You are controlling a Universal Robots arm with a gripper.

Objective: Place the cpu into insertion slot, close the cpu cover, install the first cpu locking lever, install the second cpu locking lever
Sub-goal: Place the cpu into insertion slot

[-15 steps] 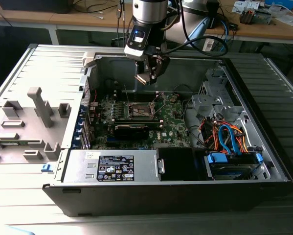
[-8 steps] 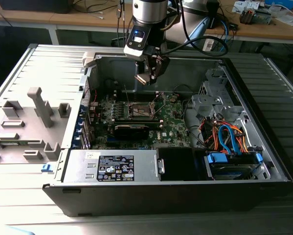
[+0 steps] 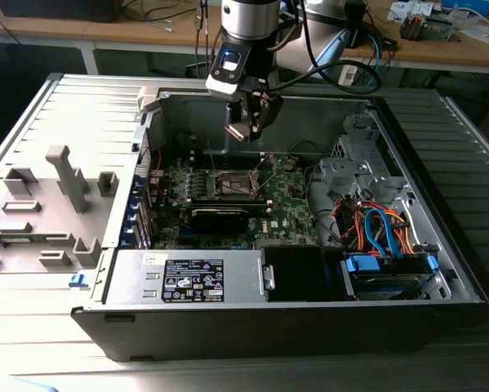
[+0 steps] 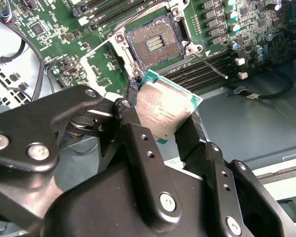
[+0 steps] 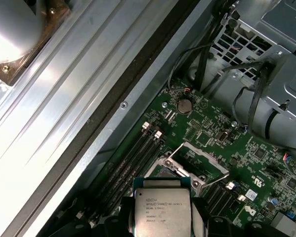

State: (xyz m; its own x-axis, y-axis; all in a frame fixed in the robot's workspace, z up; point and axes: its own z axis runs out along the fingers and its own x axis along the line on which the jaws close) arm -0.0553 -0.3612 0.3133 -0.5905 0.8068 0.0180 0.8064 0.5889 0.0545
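Black fingers (image 4: 138,143) of the gripper (image 4: 162,118) sit closest to the lens, and we see them clamped on two opposite edges of the cpu (image 4: 167,103). We note that the chip is square, so no long axis applies; its metal top faces both wrist cameras, and in the second wrist view one corner points toward the insertion slot (image 4: 155,44). In the exterior view the cpu hangs tilted in the air above the slot, clear of the motherboard (image 3: 297,200). The slot's contacts lie exposed, and one locking lever (image 4: 212,64) sticks out free. The fingers hide the chip's lower edge. We see the cpu cover (image 5: 202,159) swung open. The computer case (image 3: 440,155) holds the motherboard, a power supply (image 3: 187,278) and bundled cables (image 3: 379,224).
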